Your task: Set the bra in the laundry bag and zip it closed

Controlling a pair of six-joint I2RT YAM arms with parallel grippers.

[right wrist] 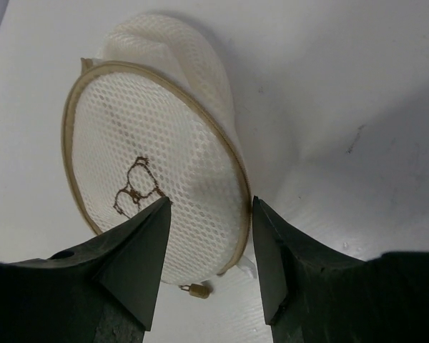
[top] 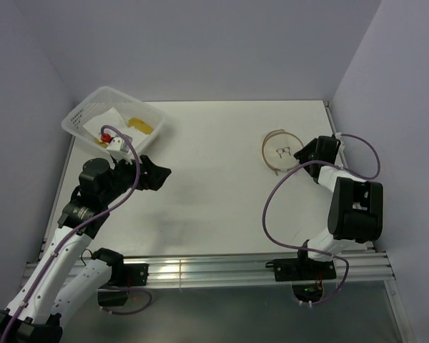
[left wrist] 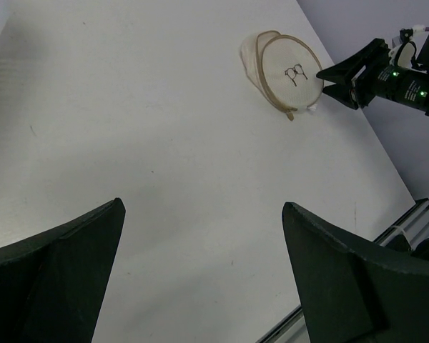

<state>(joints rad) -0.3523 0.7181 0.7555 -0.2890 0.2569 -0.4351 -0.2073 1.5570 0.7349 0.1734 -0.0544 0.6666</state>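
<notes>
The laundry bag [top: 279, 151] lies flat on the table at the right, a round white mesh pouch with a tan hoop rim and a small dark mark on its lid [right wrist: 136, 187]. Its brass zip pull [right wrist: 198, 290] rests on the table at the near edge. My right gripper [top: 299, 152] is open right beside the bag; in the right wrist view its jaws [right wrist: 211, 204] straddle the lid's near rim. My left gripper [top: 164, 175] hovers wide open over bare table at the left, holding nothing [left wrist: 203, 204]. I cannot make out the bra in any view.
A white perforated plastic basket [top: 79, 114] stands at the back left, holding white and yellow items. An aluminium rail [top: 222, 270] runs along the table's near edge. Purple walls close in the back and both sides.
</notes>
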